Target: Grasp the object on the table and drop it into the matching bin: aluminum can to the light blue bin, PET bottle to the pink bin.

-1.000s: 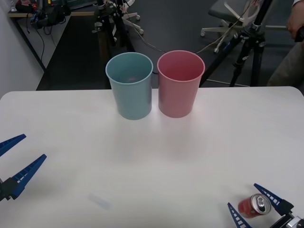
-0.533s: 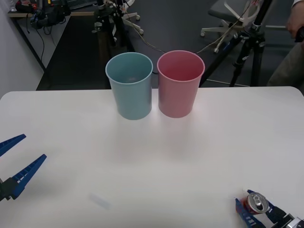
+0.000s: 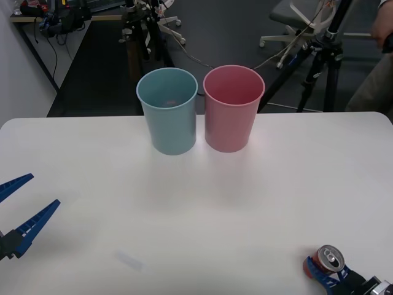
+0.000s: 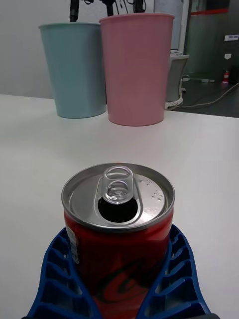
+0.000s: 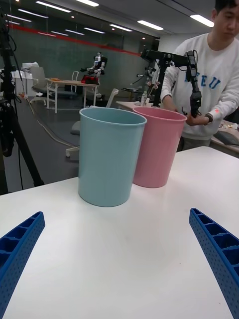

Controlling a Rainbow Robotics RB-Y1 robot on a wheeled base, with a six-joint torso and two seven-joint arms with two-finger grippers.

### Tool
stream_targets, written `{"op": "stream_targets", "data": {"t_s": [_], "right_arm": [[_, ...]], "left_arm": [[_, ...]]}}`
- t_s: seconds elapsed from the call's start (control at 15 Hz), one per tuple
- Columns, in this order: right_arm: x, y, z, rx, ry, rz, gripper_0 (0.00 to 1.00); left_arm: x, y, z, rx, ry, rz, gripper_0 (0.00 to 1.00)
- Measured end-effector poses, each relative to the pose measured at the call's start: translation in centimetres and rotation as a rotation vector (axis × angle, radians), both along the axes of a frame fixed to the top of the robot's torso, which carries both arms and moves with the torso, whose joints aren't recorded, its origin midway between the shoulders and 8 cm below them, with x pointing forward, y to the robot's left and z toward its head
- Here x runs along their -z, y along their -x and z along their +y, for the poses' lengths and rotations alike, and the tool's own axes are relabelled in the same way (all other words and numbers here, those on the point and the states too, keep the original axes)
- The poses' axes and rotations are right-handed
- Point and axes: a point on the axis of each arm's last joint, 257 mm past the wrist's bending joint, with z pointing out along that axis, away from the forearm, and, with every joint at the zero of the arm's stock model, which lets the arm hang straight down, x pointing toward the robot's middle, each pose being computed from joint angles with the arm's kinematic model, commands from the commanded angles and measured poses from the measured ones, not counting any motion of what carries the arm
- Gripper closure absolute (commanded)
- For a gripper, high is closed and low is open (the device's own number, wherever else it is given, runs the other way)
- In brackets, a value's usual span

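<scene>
The aluminum can (image 3: 328, 260) stood upright near the table's (image 3: 258, 203) right front corner, pinched in the right gripper (image 3: 328, 278), so grasp looked done; next it'd need lifting across to the light blue bin (image 3: 167, 110), left gripper (image 3: 17, 208) idling spread wide

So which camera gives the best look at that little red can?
The right wrist view: the red can sits upright and close, its silver top and pull tab clear, with the right gripper jaws shut around it. The front view shows it small at the table's near right corner.
</scene>
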Motion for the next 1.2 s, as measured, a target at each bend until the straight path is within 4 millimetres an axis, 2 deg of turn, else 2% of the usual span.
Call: {"op": "stream_targets", "data": {"t_s": [0.33, 0.67, 1.2], "right_arm": [[-4.0, -1.6, 0.5, 0.002, 0.016, -0.059, 1.0], [-9.3, -3.2, 3.1, -0.033, -0.034, -0.07, 1.0], [-16.8, -6.4, 6.5, -0.066, -0.085, -0.061, 1.0]], "left_arm": [[0.0, 0.0, 0.0, 0.0, 0.0, 0.0, 0.0], [0.0, 0.0, 0.0, 0.0, 0.0, 0.0, 0.0], [0.0, 0.0, 0.0, 0.0, 0.0, 0.0, 0.0]]}}
